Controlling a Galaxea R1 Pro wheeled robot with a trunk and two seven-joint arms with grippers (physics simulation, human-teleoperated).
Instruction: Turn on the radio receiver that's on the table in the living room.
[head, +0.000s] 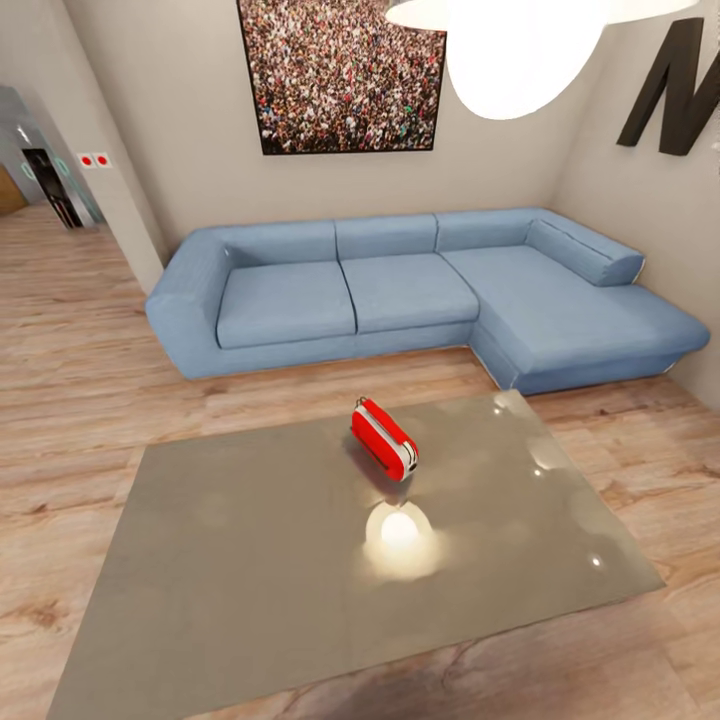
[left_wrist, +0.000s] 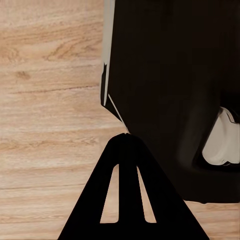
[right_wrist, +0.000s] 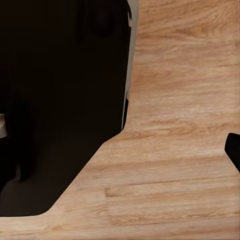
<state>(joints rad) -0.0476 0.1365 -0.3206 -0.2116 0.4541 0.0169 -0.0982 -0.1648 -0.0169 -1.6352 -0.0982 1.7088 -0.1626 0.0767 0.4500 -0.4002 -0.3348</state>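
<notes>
The radio receiver (head: 384, 438), a small bright red box with a white band and a thin wire handle, lies tilted on the far middle of the table (head: 230, 560), whose glossy grey-taupe top is low and wide. In the left wrist view my left gripper (left_wrist: 127, 137) hangs over the wooden floor, its dark fingers meeting at one tip, shut on nothing. A dark sliver of my right gripper (right_wrist: 233, 149) shows at the frame's edge over the floor, and its state cannot be read.
A light-blue L-shaped sofa (head: 400, 290) stands behind the table under a crowd picture (head: 340, 70). A black letter (head: 675, 90) hangs on the right wall. A bright dome lamp (head: 520, 50) hangs overhead and glares on the tabletop. My dark base (left_wrist: 175, 75) is beside both grippers.
</notes>
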